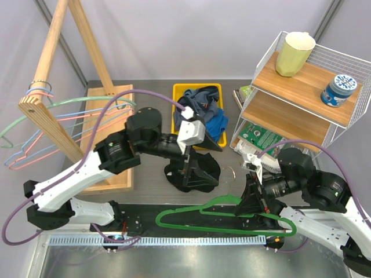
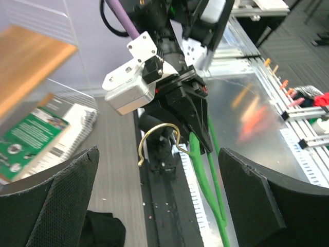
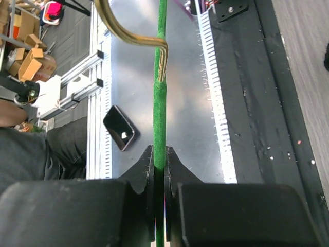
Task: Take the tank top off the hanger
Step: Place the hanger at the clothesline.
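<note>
The black tank top (image 1: 175, 175) lies crumpled on the table, off the hanger; a corner of it shows in the left wrist view (image 2: 103, 229). The green hanger (image 1: 220, 220) hangs bare and level over the near table edge, brass hook (image 1: 230, 171) pointing away. My right gripper (image 1: 255, 200) is shut on the hanger's neck just below the hook, and the right wrist view shows the green bar (image 3: 160, 103) pinched between the jaws. My left gripper (image 1: 200, 165) is open and empty right above the tank top, its fingers (image 2: 56, 206) spread wide, facing the hanger (image 2: 205, 170).
A yellow bin (image 1: 197, 86) of clothes stands behind the tank top. A wire shelf (image 1: 301, 87) with a yellow cup (image 1: 294, 53) and blue tin (image 1: 341, 90) stands at back right. A wooden rack (image 1: 52, 116) with spare hangers stands at left.
</note>
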Action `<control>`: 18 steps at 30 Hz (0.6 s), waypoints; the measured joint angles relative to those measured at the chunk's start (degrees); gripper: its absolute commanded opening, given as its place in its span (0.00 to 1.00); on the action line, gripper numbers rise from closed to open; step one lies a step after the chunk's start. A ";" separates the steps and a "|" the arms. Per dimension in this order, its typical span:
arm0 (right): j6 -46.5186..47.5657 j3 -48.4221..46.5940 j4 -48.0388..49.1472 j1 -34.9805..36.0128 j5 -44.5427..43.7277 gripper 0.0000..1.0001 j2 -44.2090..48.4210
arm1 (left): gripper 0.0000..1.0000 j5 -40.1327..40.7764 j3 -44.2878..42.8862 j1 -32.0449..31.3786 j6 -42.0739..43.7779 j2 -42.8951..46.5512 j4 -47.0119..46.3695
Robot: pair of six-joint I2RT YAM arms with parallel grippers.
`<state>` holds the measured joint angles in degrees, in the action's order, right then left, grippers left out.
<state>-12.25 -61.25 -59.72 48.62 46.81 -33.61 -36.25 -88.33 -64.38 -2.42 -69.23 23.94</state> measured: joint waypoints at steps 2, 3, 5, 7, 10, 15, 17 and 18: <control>-0.11 0.39 0.33 0.17 0.50 0.01 0.00 | 0.96 -1.33 0.00 0.00 -0.09 -1.97 0.13; -0.13 0.70 0.37 0.33 0.63 0.01 0.00 | 0.96 -2.03 -0.04 0.00 -0.15 -3.28 0.11; -0.15 1.05 0.42 0.57 0.76 0.01 0.00 | 0.94 -2.95 -0.11 0.00 -0.57 -4.81 0.09; -0.13 1.07 0.50 0.85 0.74 0.01 0.00 | 0.90 -4.13 -0.61 0.00 -1.60 -6.51 0.07; -0.13 1.07 0.57 1.11 0.46 0.01 0.00 | 0.81 -5.62 -1.33 0.00 -3.28 -8.28 -0.13; 0.02 1.07 0.52 1.44 -1.88 0.01 0.00 | 0.53 -8.63 -1.55 0.00 -6.93 -9.64 -0.98; 0.13 1.07 0.46 1.53 -3.23 0.01 -0.02 | 0.46 -9.44 -1.55 0.00 -8.26 -10.08 -1.49; 0.15 1.07 0.42 1.55 -3.69 0.01 -0.02 | 0.43 -9.68 -1.55 0.00 -8.92 -10.23 -1.53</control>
<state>-12.10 -60.18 -59.31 50.17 43.11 -33.63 -45.93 -89.89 -64.38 -11.33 -79.46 22.41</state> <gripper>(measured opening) 0.090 0.518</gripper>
